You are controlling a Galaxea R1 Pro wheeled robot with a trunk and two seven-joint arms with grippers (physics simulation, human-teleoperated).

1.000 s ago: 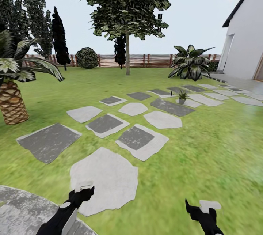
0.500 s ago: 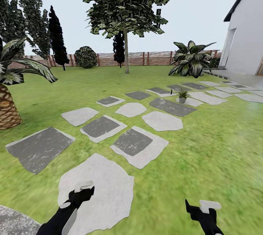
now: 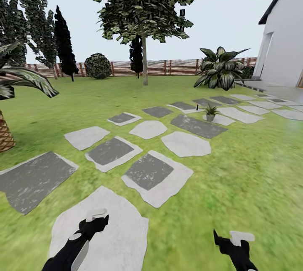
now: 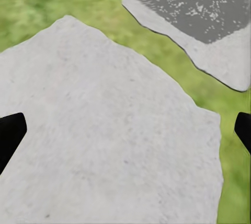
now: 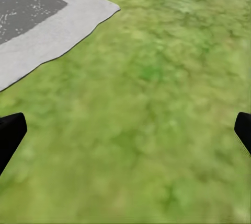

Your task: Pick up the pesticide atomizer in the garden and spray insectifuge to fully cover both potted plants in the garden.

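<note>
Far ahead on the stepping stones, a small potted plant (image 3: pixel 210 112) with pointed green leaves stands in a grey pot. Just left of it is a tiny dark upright shape, apparently the pesticide atomizer (image 3: pixel 197 107), too small to make out. The second potted plant is out of view. My left gripper (image 3: pixel 97 219) hangs open above a pale stepping stone (image 4: pixel 104 130), nothing between its fingers. My right gripper (image 3: pixel 230 237) is open over bare lawn (image 5: pixel 146 109). Both are far from the plant.
Grey stepping stones (image 3: pixel 155 174) lead across the lawn toward a white house (image 3: pixel 282 47) at the right. A palm (image 3: pixel 12 89) stands at the left, a tree (image 3: pixel 144 30) and a big leafy plant (image 3: pixel 221 72) ahead, and a slat fence (image 3: pixel 168 68) behind.
The whole view has advanced and swung: stones and palm slid toward the left and nearer, and the paved patio dropped out of the picture. Both arms keep the same pose.
</note>
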